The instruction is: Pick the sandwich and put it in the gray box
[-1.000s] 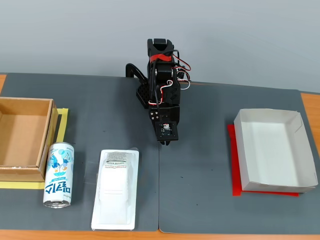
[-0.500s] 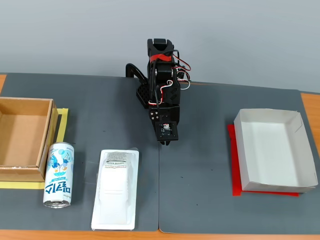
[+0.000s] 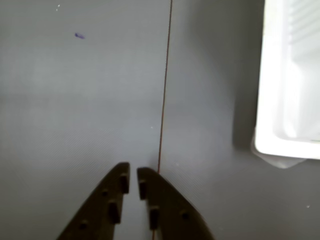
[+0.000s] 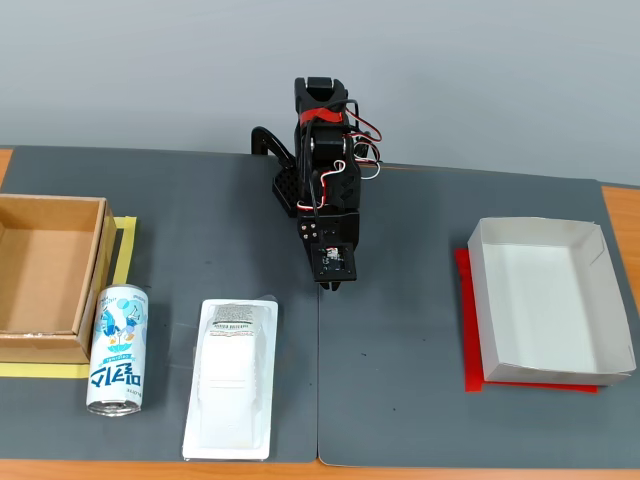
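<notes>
The sandwich [image 4: 232, 377] is a long flat white plastic package with a grey label at its far end. It lies on the dark mat at the front, left of centre in the fixed view. Its edge shows at the right of the wrist view [image 3: 290, 85]. The gray box [image 4: 548, 300] is a shallow pale tray on a red sheet at the right. My gripper [image 4: 330, 283] points down over the mat's middle, between the two and right of the sandwich's far end. In the wrist view my gripper [image 3: 133, 170] is shut and empty above bare mat.
A blue-and-white drink can [image 4: 118, 349] lies left of the sandwich. A brown cardboard box [image 4: 50, 275] on yellow tape stands at the far left. A seam between two mats [image 3: 165, 75] runs under the gripper. The arm's base [image 4: 300, 180] is at the back.
</notes>
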### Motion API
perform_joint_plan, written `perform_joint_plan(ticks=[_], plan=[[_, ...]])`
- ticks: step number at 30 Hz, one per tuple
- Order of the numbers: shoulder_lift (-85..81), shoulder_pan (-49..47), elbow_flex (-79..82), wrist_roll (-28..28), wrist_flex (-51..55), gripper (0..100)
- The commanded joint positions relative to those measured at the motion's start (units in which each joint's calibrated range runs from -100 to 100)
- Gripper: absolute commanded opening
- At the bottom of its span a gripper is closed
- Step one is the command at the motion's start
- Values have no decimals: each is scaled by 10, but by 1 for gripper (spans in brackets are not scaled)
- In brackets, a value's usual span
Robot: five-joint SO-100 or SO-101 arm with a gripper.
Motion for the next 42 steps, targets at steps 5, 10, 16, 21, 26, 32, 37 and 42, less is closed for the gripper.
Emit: perform_joint_plan(ticks=[5,10,16,21,26,32,37,42], plan=[[4,-3,-8,2,-6,2],[4,-3,-8,2,-6,2],[13,-3,-31,2,-6,2],[103,-2,-101,1,-6,2],[239,-2,-207,-2,-7,2],[374,4,-341,1,-7,2],[461,5,-442,2,-6,2],[531,17,-543,3,1,2]])
